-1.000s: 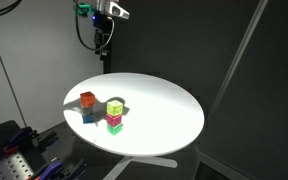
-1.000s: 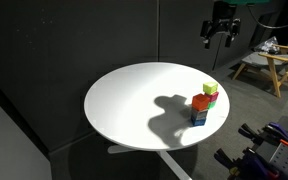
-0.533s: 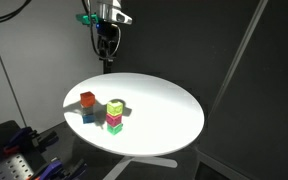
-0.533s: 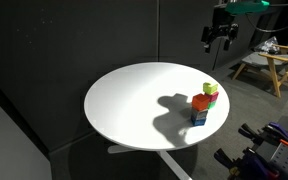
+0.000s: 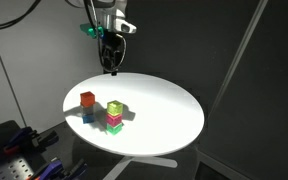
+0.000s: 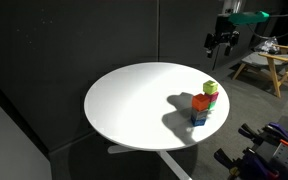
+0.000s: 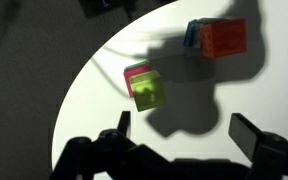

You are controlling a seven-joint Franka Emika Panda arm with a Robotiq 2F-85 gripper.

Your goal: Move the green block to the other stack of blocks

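Our pincer (image 5: 111, 68) hangs open and empty, high over the rim of the bench (image 5: 169, 110), well apart from every cube. The green block (image 5: 115, 107) sits on top of a pink cube (image 5: 115, 119) and a bright green cube (image 5: 115, 128). The orange cube (image 5: 87, 99) stands on a grey cube on the blue cube (image 5: 88, 114) just beside that pile. In the wrist view the fingers (image 7: 123, 124) are spread wide with nothing between them. There the green block (image 7: 148, 92) lies ahead of the pincer (image 7: 184, 130) and off toward one finger, not centred in the gap. As a cube it has no long axis, but its faces look slightly turned against the finger line. We judge that the coming move is a descent forward and sideways, perhaps with a small wrist turn.
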